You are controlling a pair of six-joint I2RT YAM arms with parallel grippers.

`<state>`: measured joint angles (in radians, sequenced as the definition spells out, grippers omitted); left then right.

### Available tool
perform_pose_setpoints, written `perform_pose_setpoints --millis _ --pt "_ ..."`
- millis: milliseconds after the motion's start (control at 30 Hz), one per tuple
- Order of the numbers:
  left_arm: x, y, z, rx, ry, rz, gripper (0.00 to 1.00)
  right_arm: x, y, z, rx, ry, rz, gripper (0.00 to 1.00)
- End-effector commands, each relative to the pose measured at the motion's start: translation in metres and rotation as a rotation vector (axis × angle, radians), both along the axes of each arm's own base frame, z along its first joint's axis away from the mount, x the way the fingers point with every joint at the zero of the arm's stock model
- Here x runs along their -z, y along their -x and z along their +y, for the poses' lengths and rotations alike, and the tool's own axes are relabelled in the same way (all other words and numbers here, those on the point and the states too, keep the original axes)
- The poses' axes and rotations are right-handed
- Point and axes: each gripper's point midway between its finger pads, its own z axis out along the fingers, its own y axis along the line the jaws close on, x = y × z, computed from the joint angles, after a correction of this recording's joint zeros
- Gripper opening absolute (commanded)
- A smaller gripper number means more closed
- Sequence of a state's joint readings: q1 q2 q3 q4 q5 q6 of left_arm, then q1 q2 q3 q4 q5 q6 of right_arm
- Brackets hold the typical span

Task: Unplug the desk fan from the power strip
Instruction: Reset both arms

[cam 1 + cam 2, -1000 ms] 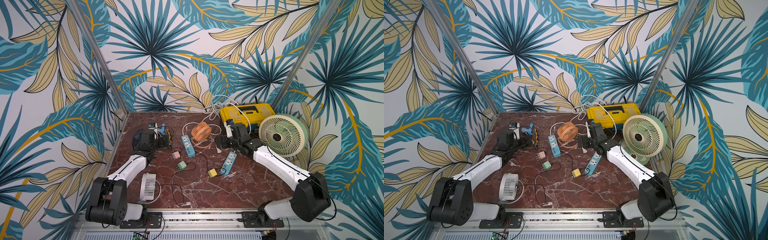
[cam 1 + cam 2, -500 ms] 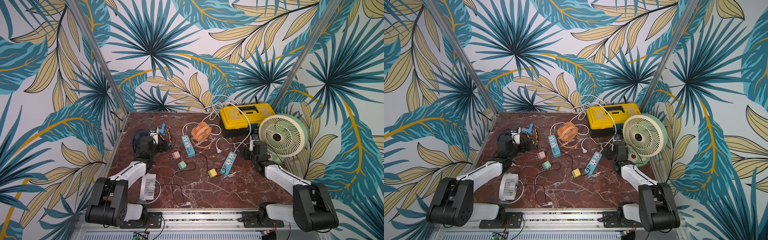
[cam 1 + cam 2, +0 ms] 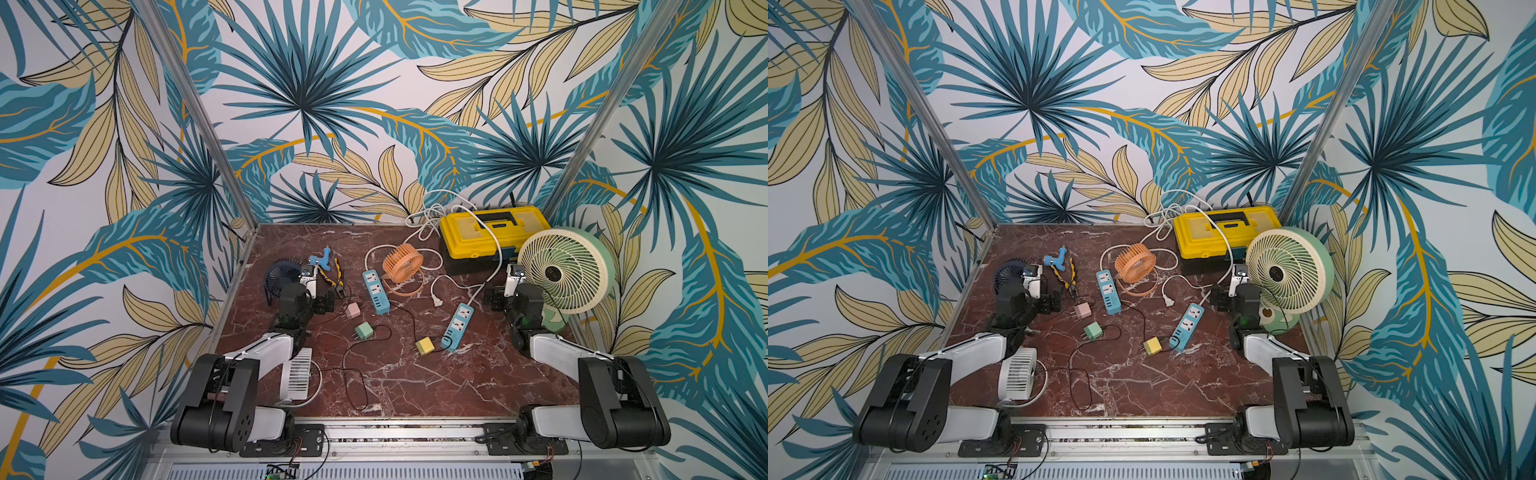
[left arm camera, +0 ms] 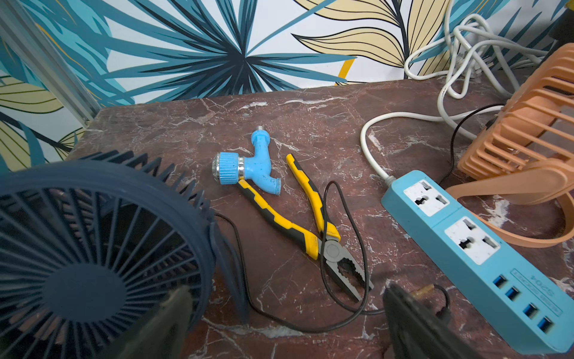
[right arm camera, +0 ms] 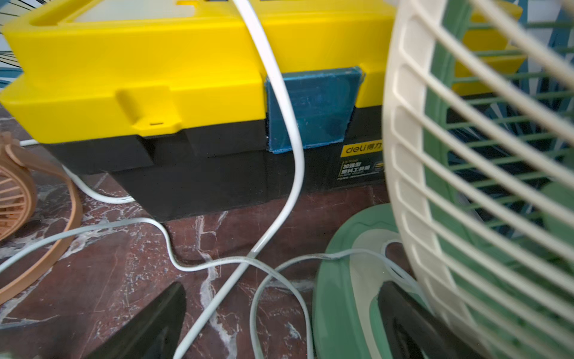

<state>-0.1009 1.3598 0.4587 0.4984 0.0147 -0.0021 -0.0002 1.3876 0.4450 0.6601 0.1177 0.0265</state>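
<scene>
Jaws on both arms are standing wide apart, gripping nothing. Left gripper (image 3: 323, 304) is sitting low beside the navy mini fan (image 3: 282, 276). Right gripper (image 3: 494, 299) is sitting just beside the base of the desk fan (image 3: 561, 270).

Desk fan is standing upright at the right edge of the worktop (image 3: 415, 386), just beside the yellow toolbox (image 3: 490, 232). White plug (image 3: 436, 302) is lying loose on the marble in both top views, between the power strip (image 3: 457, 326) and the second power strip (image 3: 376, 291), touching neither. Its thin lead is running toward the desk fan, so I'm judging it the fan's.

Unplug is reading as done, so the step you're facing is parking the arms. You're wanting that clean. In the right wrist view the thin fan cable (image 5: 211, 264) and the strip's thick white cord (image 5: 298, 161) are crossing just ahead of the right jaws. Be lifting straight up before drawing back, jaws wide, dragging neither line. Snagging either could be tipping the fan or shifting the strip. Same on the left: black wire (image 4: 310, 330) is lying just ahead of those jaws.
</scene>
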Motion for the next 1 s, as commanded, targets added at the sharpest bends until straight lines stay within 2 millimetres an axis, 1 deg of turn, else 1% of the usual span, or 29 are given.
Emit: perform_pose_setpoints --millis 0,100,133,200,267,333,400,467,567,967 --pt "-0.015 0.003 0.006 -0.014 -0.022 -0.079 1.00 0.004 -0.003 0.006 -0.032 -0.022 -0.059 1.00" --pt "-0.019 0.005 0.015 -0.052 -0.068 -0.120 1.00 0.011 -0.007 0.011 -0.065 -0.017 -0.043 0.99" --pt "-0.022 0.005 0.018 -0.064 -0.086 -0.151 1.00 0.013 -0.007 0.012 -0.069 -0.017 -0.048 1.00" --pt "-0.023 0.007 0.024 -0.092 -0.103 -0.218 1.00 0.017 -0.007 0.012 -0.069 -0.017 -0.043 0.99" --pt "-0.008 0.004 0.024 -0.093 -0.102 -0.204 1.00 0.017 -0.007 0.011 -0.068 -0.018 -0.043 0.99" --pt "0.000 -0.001 0.023 -0.090 -0.106 -0.202 1.00 0.016 -0.007 0.012 -0.068 -0.017 -0.045 0.99" --pt "-0.001 -0.005 0.032 -0.144 -0.113 -0.203 1.00 0.016 -0.007 0.011 -0.067 -0.018 -0.044 0.99" --pt "0.002 -0.005 0.037 -0.175 -0.111 -0.170 1.00 0.016 -0.007 0.012 -0.068 -0.018 -0.044 0.99" --pt "0.003 -0.012 0.043 -0.213 -0.117 -0.138 1.00 0.016 -0.007 0.012 -0.068 -0.018 -0.044 0.99" --pt "0.004 -0.013 0.044 -0.220 -0.117 -0.134 1.00 0.016 -0.007 0.011 -0.067 -0.017 -0.044 1.00"
